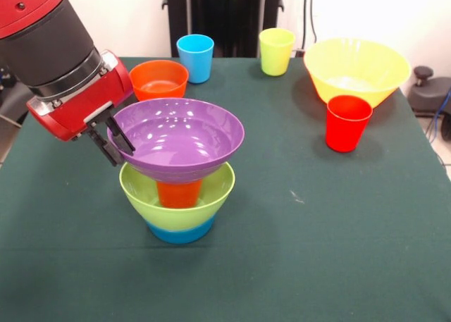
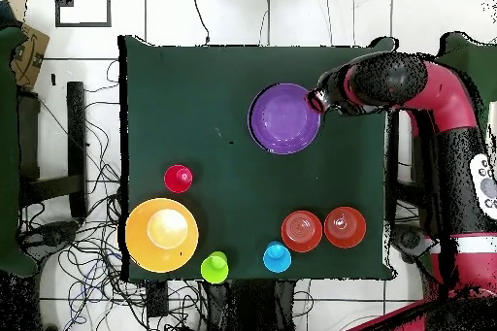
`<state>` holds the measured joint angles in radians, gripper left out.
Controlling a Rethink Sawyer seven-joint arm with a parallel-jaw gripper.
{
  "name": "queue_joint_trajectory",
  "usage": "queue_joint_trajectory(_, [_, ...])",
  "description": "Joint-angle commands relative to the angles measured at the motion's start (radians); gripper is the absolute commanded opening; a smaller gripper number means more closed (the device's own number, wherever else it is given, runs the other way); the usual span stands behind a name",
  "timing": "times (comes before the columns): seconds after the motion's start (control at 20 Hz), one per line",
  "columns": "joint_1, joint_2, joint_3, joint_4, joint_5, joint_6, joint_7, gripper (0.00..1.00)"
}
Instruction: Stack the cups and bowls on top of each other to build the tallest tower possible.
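Where overhead shows only purple bowl (image 1: 176,137), front reveals tower (image 1: 177,195), pincer (image 1: 111,140) gripping rim.

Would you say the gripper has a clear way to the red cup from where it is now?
Probably yes: the red cup stands alone on open cloth, apart from the yellow bowl. The gripper first has to let go of the purple bowl.

Claw (image 2: 316,101) at purple bowl (image 2: 283,119) rim

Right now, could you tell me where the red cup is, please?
In the front view the red cup stands upright on the table's right side, just in front of the big yellow bowl, well apart from the tower.
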<state>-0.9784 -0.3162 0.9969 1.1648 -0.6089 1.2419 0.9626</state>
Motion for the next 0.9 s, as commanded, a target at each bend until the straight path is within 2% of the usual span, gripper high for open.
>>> queue_joint_trajectory(0.05, [0.018,-0.036,-0.031,0.021,-0.050,0.016,-0.321,0.00])
queue_joint_trajectory(0.9, [0.010,-0.042,-0.025,0.042,-0.051,-0.009,-0.310,0.00])
